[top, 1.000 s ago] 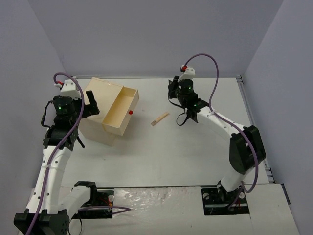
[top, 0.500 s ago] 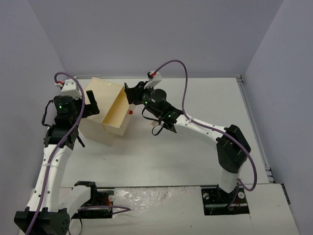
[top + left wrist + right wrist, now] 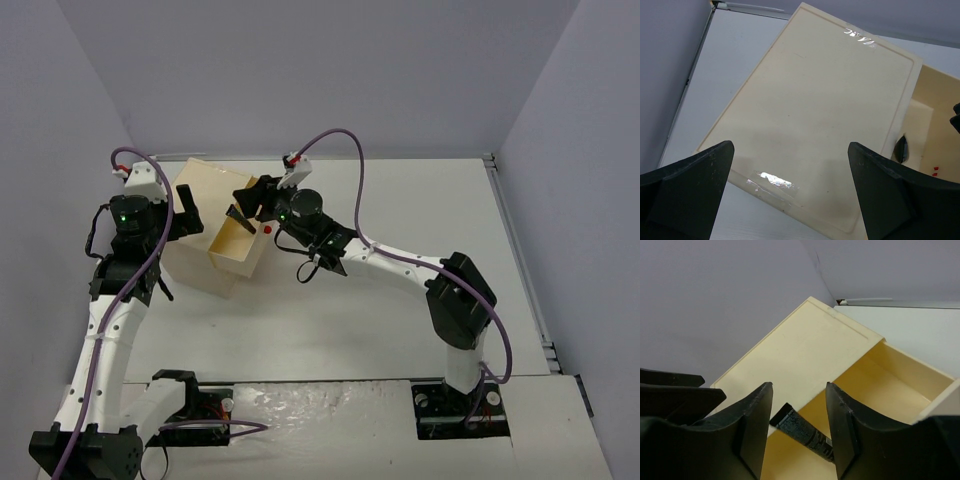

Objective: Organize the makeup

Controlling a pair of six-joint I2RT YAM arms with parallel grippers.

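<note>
The white table (image 3: 330,320) bears a beige box (image 3: 215,190).

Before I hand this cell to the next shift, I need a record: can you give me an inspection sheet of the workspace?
Surface: white table, no spills seen.
Job's things: black tube dropping into the open drawer of the wooden box.
Clutter: nothing seen.
Pincers: right pincer letting go of the tube; left pincer open above the box lid.
Cables: purple cable loops high over the right arm.
Surroundings: plain grey walls on three sides.
</note>
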